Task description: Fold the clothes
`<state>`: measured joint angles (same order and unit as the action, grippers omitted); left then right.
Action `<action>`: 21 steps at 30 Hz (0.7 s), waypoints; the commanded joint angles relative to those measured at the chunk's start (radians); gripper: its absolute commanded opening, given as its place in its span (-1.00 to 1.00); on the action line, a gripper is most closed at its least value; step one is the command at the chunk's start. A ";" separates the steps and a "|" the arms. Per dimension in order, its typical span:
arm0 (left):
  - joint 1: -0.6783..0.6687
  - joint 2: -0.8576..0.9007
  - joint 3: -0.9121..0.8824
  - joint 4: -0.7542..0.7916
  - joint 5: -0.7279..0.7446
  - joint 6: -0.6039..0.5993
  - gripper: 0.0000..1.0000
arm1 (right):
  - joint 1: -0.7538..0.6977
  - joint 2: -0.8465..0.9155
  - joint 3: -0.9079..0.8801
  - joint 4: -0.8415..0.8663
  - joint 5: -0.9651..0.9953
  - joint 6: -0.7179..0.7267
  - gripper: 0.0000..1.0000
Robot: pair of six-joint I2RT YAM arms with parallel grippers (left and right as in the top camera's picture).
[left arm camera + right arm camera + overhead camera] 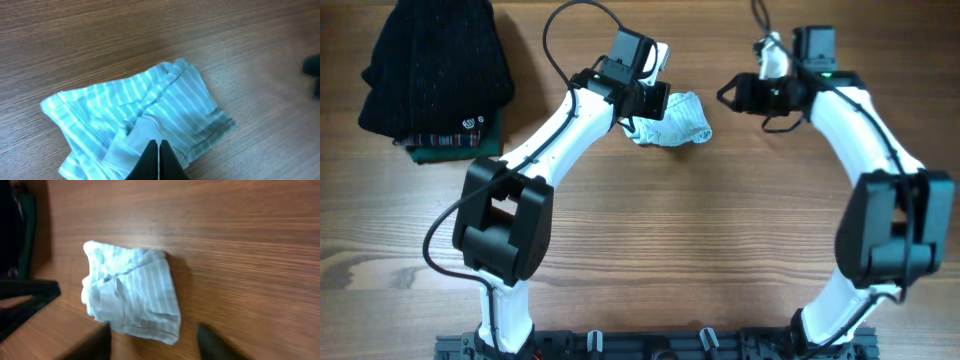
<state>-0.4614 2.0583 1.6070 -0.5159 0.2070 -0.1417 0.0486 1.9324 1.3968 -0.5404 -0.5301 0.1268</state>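
Brown wood-grain bench (720, 230), clothes (675, 120) crumpled at far centre, long axis left-right, left pincer (158, 150) pressed together above its left edge, right pincer (730, 97) spread nearby, dark pile (435, 70) far left.

striped garment (678, 122): left part hidden under left gripper (655, 100) from overhead; near edge cut off in left wrist view
left gripper's hold: fingers together above striped garment; fabric pinched or not, cannot tell
right gripper (156, 340): fingers blurred, cut off below striped garment
green garment (450, 148): left of striped garment, mostly under black knit (435, 65)
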 commanded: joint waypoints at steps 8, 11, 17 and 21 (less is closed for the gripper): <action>0.179 -0.075 -0.002 -0.002 -0.037 -0.115 -0.92 | 0.134 0.111 0.003 0.008 0.229 0.028 -0.91; 0.211 -0.088 -0.002 -0.006 -0.037 -0.129 -0.92 | 0.138 0.127 0.003 0.007 0.283 0.083 -0.91; 0.229 -0.089 -0.002 -0.020 -0.038 -0.129 -0.92 | 0.163 0.143 -0.005 -0.008 0.330 0.132 -0.91; 0.229 -0.089 -0.002 -0.018 -0.039 -0.129 -0.92 | 0.191 0.143 -0.011 0.002 0.363 0.140 -0.91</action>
<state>-0.2310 1.9961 1.6070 -0.5327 0.1761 -0.2535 0.2085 2.0590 1.3960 -0.5457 -0.2203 0.2386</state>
